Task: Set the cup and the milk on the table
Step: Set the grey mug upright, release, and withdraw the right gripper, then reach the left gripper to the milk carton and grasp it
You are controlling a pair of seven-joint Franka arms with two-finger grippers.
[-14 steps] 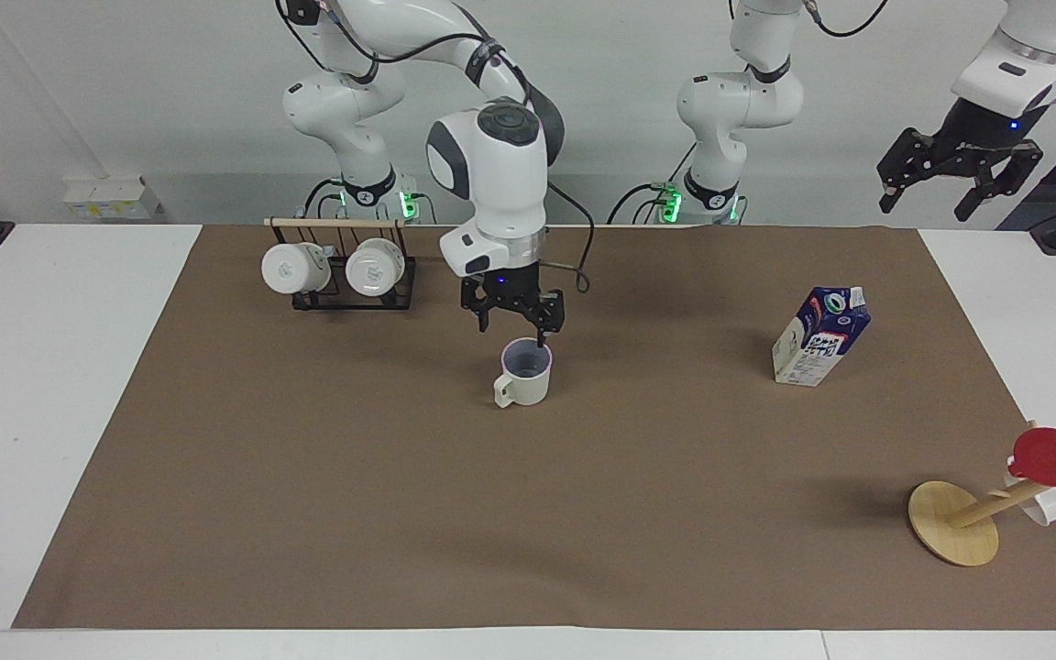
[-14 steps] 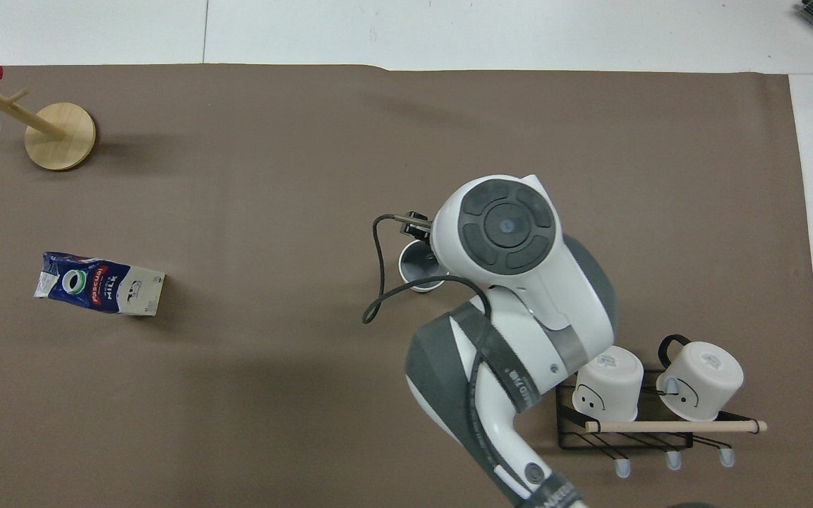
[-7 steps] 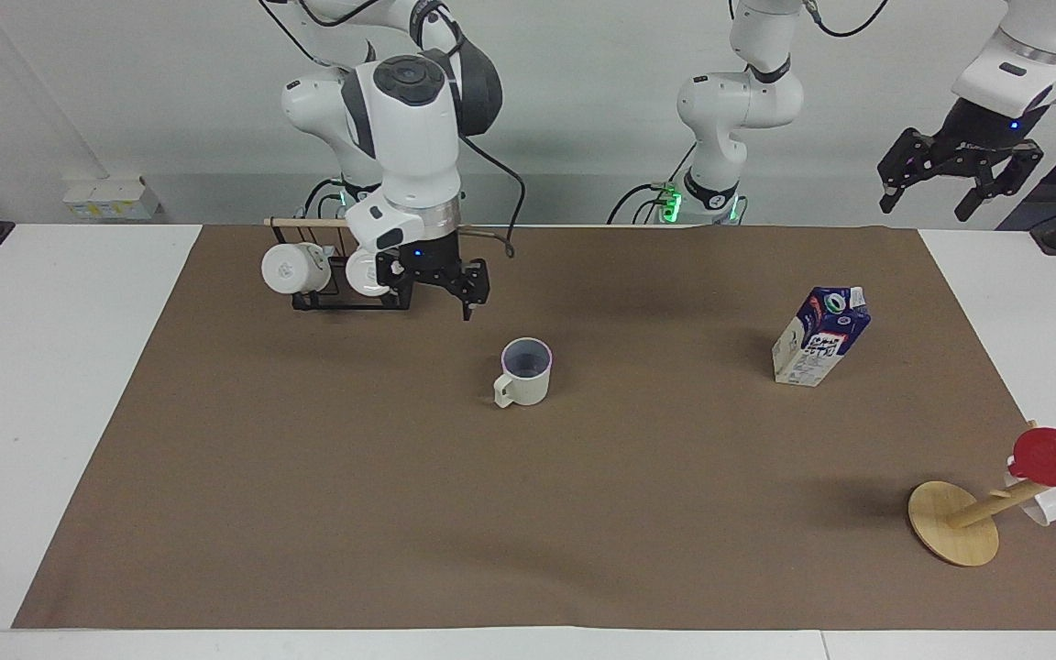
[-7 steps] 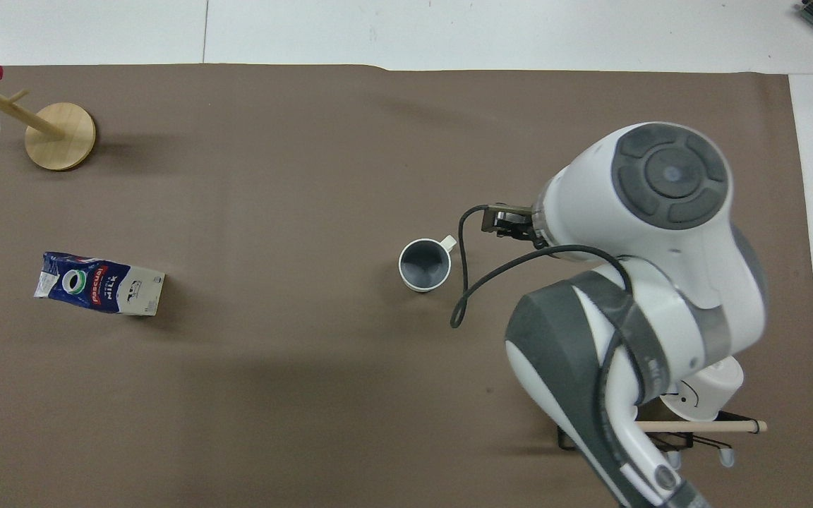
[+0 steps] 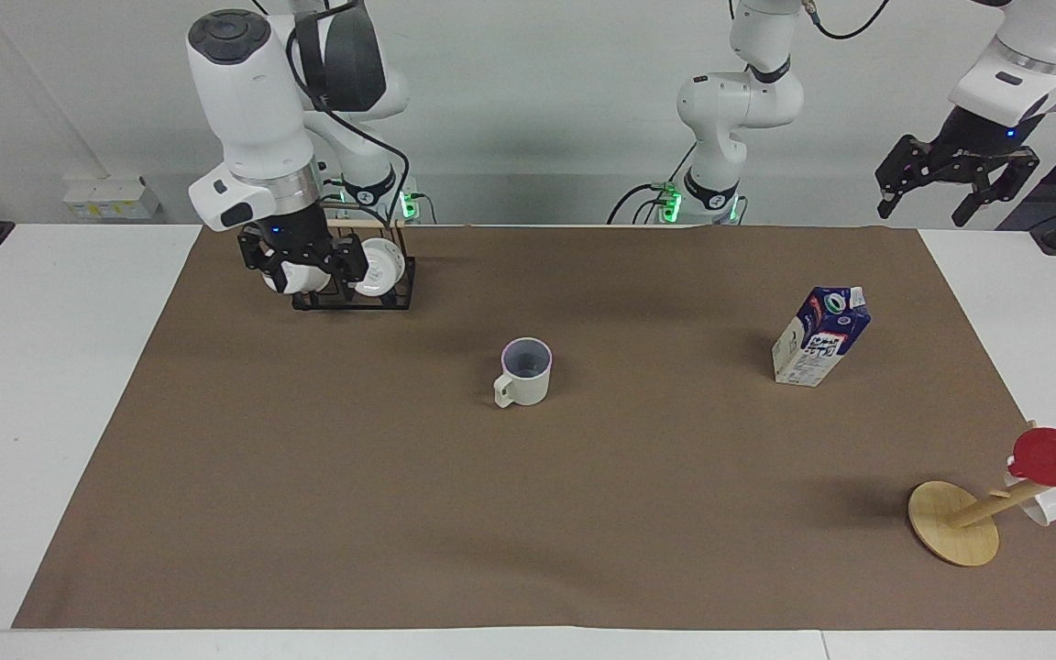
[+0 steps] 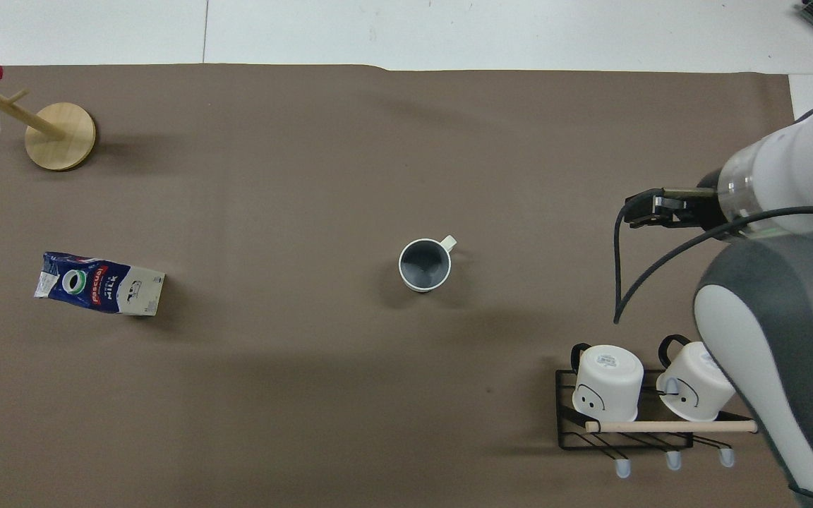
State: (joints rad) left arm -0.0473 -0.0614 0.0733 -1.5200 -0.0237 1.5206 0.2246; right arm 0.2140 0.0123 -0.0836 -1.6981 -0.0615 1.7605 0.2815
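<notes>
Right end effector (image 5: pixel 304 267) now raised over the mat beside the mug rack (image 5: pixel 353 286), fingers apart, well clear of cup (image 5: pixel 525 372).

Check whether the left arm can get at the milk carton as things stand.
Probably yes. The milk carton stands alone on the brown mat at the left arm's end, nothing beside it. The left hand hangs open, raised off that end, with no object between them.
</notes>
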